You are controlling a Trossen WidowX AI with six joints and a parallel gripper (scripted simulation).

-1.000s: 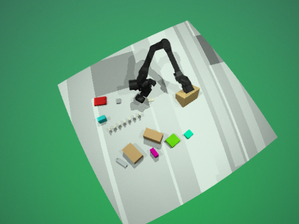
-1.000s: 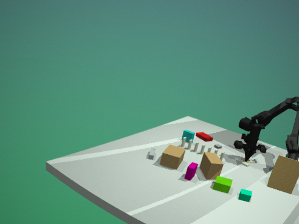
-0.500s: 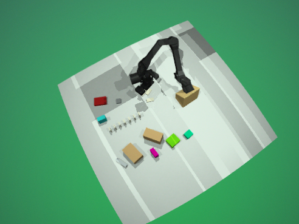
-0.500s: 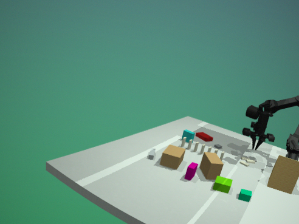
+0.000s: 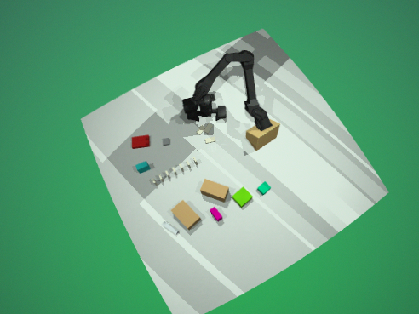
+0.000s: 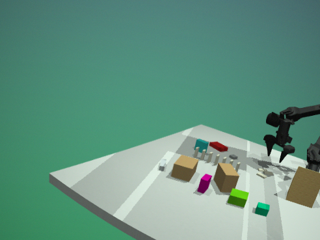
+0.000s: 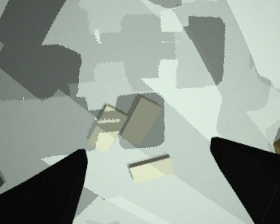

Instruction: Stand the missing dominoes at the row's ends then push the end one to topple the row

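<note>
A few loose dominoes (image 5: 207, 134) (image 6: 263, 173) lie flat in a small cluster beyond the row's right end. In the wrist view one cream domino (image 7: 150, 168) lies alone, a grey-tan one (image 7: 141, 121) lies beside a partly shaded cream one (image 7: 108, 123). My gripper (image 5: 209, 116) (image 6: 275, 156) (image 7: 150, 150) is open and empty, hanging above this cluster with the fingers spread to either side of it.
A red block (image 5: 140, 141) (image 6: 218, 146), a small grey cube (image 5: 166, 141) and a teal block (image 5: 143, 166) (image 6: 201, 144) lie behind the row. Two tan boxes (image 5: 215, 190) (image 5: 186, 214), a magenta block (image 5: 215, 213), a green block (image 5: 242, 196) and a small white block (image 5: 171, 227) lie in front. A tan box (image 5: 262, 134) sits at the arm's base.
</note>
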